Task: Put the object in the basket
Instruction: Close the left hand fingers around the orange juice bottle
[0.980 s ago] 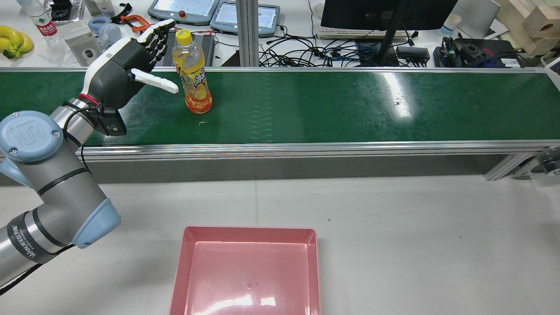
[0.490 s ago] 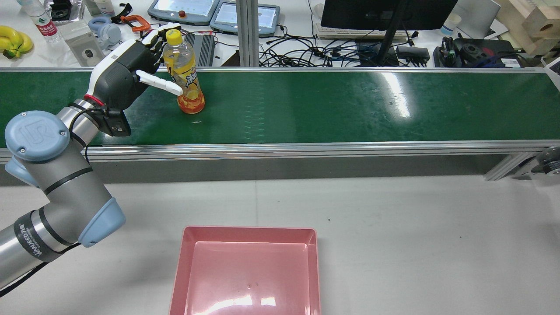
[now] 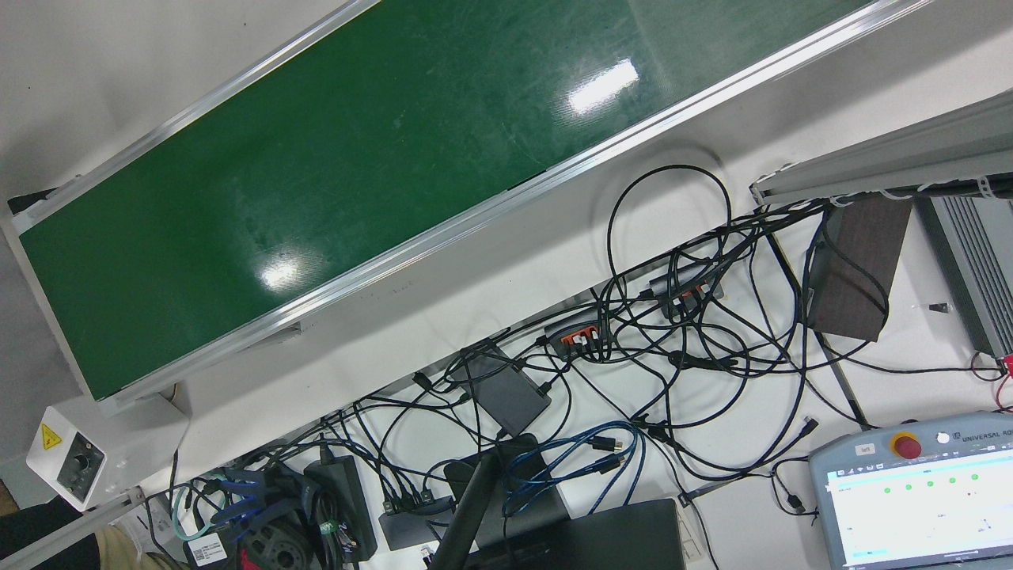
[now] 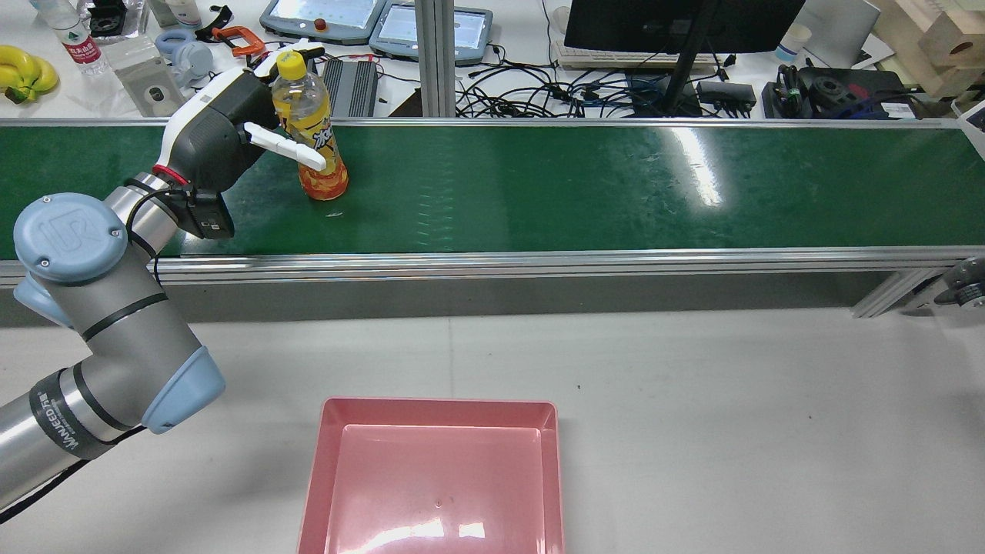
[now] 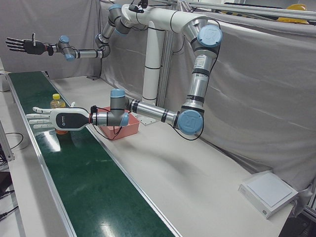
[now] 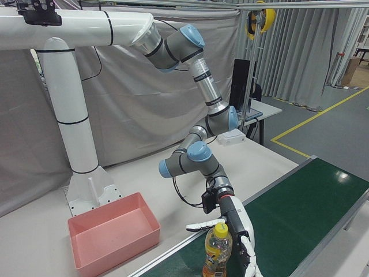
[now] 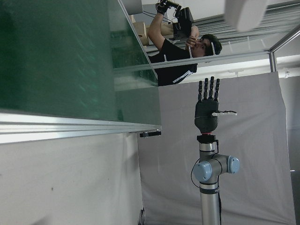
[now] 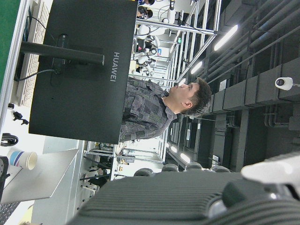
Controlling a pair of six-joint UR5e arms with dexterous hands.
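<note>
On the green conveyor belt (image 4: 539,185) an upright yellow-capped plastic bottle of orange drink (image 4: 312,131) stands between the spread, unclosed fingers of the left hand (image 4: 223,131), while the right hand (image 5: 22,46) hangs raised, fingers splayed, empty, far from the pink plastic basket (image 4: 431,477) on the grey counter (image 4: 731,415).

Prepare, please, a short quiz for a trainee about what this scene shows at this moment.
1. True or false: the bottle lies on its side inside the pink basket.
2. Choose one. The left hand is:
A. open, right beside the bottle on the green belt
B. inside the basket
C. flat on the white table
3. Fill in: the cap of the bottle is ____ in colour.

Key:
1. False. It stands upright on the belt, and the basket holds nothing.
2. A
3. yellow
</note>
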